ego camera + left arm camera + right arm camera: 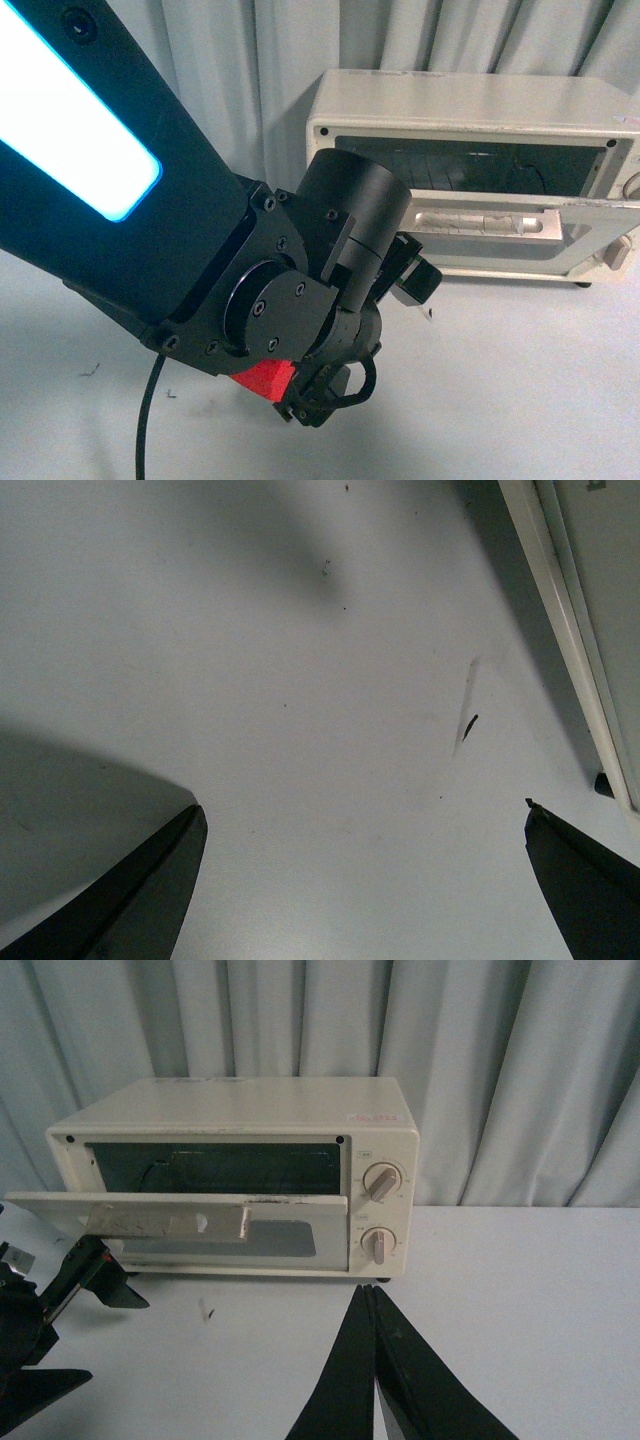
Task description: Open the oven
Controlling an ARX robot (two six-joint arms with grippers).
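Note:
The cream-white oven (470,105) stands at the back right of the table. Its glass door (190,1210) hangs partly open, tilted outward, and the silver bar handle (480,222) faces the front. The wire rack (470,165) shows inside, and two round knobs (381,1182) sit on the right side. My left gripper (408,268) is open, low in front of the door's left end, with nothing between its fingers (150,880). A cream edge of the oven (575,610) passes beside it. My right gripper (368,1295) is shut and empty, over the table in front of the knobs.
A grey curtain (500,1060) hangs behind the oven. The white table (520,400) spreads in front of it, with a small dark speck (469,725) near the left gripper. My left arm (150,230) fills the left of the front view.

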